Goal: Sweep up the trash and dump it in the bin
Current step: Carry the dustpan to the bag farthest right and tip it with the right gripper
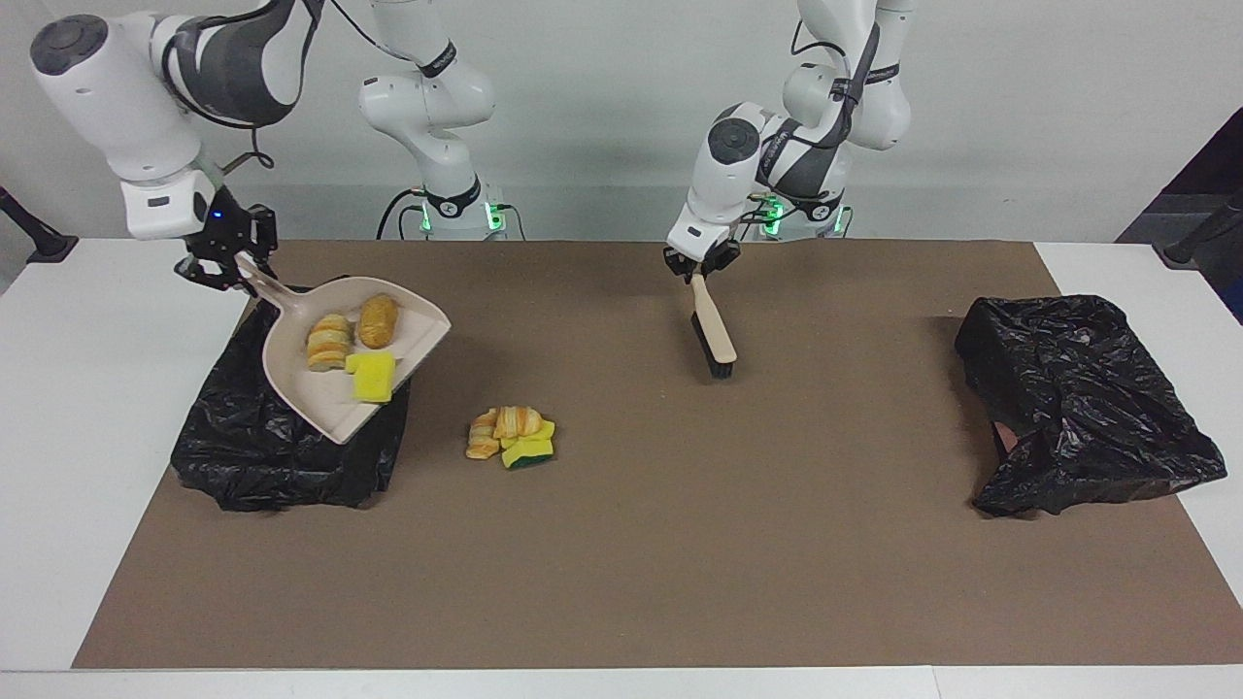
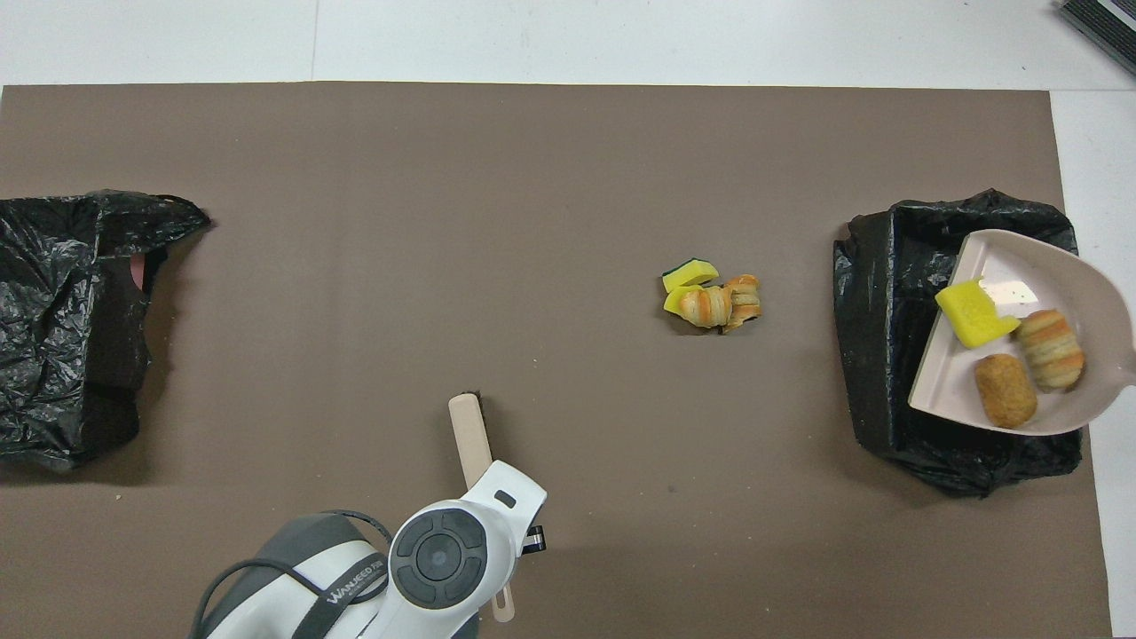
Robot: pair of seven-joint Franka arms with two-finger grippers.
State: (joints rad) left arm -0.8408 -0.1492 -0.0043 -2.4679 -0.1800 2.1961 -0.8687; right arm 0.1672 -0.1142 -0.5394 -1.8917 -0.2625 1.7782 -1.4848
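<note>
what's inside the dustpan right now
The dustpan, held by the right gripper over the black bin, holds two bread lumps and a yellow sponge. The bin's inside is covered.

Beige plastic dustpan (image 2: 1021, 266) carrying a yellow sponge chunk (image 2: 973, 314) and two brown bread-like lumps (image 2: 1005, 390) over a black bag-lined bin (image 2: 879, 337), small trash pile (image 2: 710, 300) on brown mat (image 2: 444, 222), wooden-backed brush (image 2: 469, 430)

Robot lab — bare white walls, brown mat (image 1: 621, 544) on white table (image 1: 87, 437).

Opposed high views, shared table (image 1: 621, 582)
</note>
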